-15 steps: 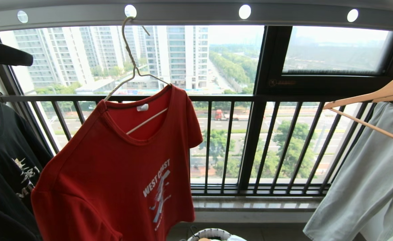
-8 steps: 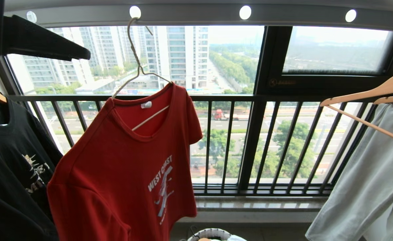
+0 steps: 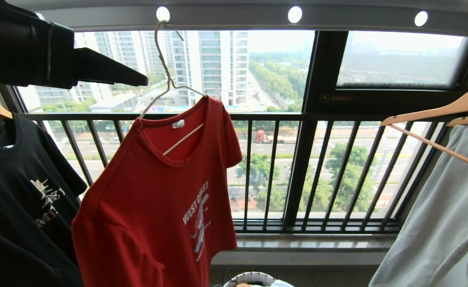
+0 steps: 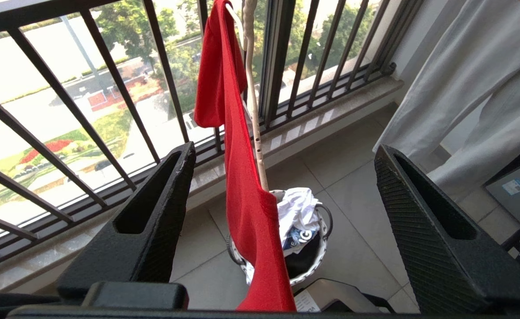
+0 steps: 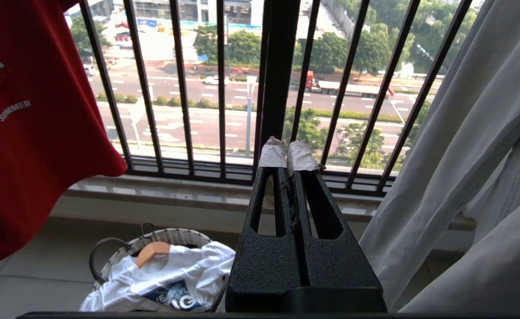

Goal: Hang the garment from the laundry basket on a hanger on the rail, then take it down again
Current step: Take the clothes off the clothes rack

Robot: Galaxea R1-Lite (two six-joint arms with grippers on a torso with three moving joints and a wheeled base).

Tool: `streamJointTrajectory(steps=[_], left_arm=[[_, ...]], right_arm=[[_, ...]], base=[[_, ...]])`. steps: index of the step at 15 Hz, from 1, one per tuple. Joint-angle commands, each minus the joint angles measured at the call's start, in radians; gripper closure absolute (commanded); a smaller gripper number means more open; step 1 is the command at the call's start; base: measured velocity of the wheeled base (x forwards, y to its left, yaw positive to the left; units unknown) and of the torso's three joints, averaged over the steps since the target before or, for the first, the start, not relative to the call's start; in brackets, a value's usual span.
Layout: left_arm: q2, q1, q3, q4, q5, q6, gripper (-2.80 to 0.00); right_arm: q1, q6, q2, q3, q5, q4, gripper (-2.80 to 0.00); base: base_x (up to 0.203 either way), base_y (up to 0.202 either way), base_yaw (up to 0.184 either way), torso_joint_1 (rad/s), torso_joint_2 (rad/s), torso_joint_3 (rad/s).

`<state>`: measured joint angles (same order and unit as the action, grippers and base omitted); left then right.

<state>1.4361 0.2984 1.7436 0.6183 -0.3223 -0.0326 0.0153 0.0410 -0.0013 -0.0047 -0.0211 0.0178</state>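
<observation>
The left gripper (image 4: 282, 199) is raised high at the robot's left, its two black fingers (image 4: 149, 221) spread wide with nothing between them. Straight ahead of its open jaws, seen edge-on, hangs the garment (image 4: 242, 186), a red T-shirt; the pale neck of the hanger (image 4: 253, 110) runs down alongside the cloth, so the long axis of both is vertical and lines up with the gap. From the head camera, the gripper's dark finger tip (image 3: 110, 73) points toward the hanger (image 3: 164, 59), close beside its neck but apart from it. This is much the nearer arm; to take the shirt down it would likely close on that neck. The hook sits in a hole of the rail (image 3: 234, 18) above. Below, beyond the shirt, stands the laundry basket (image 4: 304, 248). The right gripper (image 5: 287, 155) rests low, fingers pressed together, empty.
</observation>
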Motion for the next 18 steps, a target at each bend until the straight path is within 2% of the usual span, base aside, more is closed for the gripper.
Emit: streamJointTrajectory(steps=[1,8,10,12,13,17,18], left_arm=[[0.017,0.005,-0.055,-0.088,0.0,0.0,-2.8],[0.078,0.014,-0.059,-0.092,0.022,-0.003,-2.8],[0.095,0.036,-0.064,-0.14,0.066,-0.001,-2.8],[0.124,0.06,-0.083,-0.194,0.15,-0.001,-2.8],[0.134,0.068,-0.088,-0.201,0.17,-0.001,-2.8],[0.161,0.07,-0.092,-0.204,0.175,0.0,-2.8],[0.164,0.07,-0.093,-0.225,0.175,0.001,0.0]], right_arm=[[0.0,0.0,0.001,-0.001,0.0,0.0,0.0],[0.0,0.001,0.001,0.0,0.0,0.0,0.0],[0.0,0.0,0.001,0.0,0.0,0.0,0.0],[0.0,0.0,0.001,0.0,0.0,-0.001,0.0],[0.0,0.0,0.001,0.0,0.0,-0.001,0.0],[0.0,0.0,0.001,0.0,0.0,-0.001,0.0],[0.0,0.0,0.001,0.0,0.0,-0.001,0.0]], base=[[0.0,0.0,0.0,0.0,0.0,0.0],[0.0,0.0,0.0,0.0,0.0,0.0],[0.0,0.0,0.0,0.0,0.0,0.0],[0.0,0.0,0.0,0.0,0.0,0.0],[0.0,0.0,0.0,0.0,0.0,0.0],[0.0,0.0,0.0,0.0,0.0,0.0],[0.0,0.0,0.0,0.0,0.0,0.0]])
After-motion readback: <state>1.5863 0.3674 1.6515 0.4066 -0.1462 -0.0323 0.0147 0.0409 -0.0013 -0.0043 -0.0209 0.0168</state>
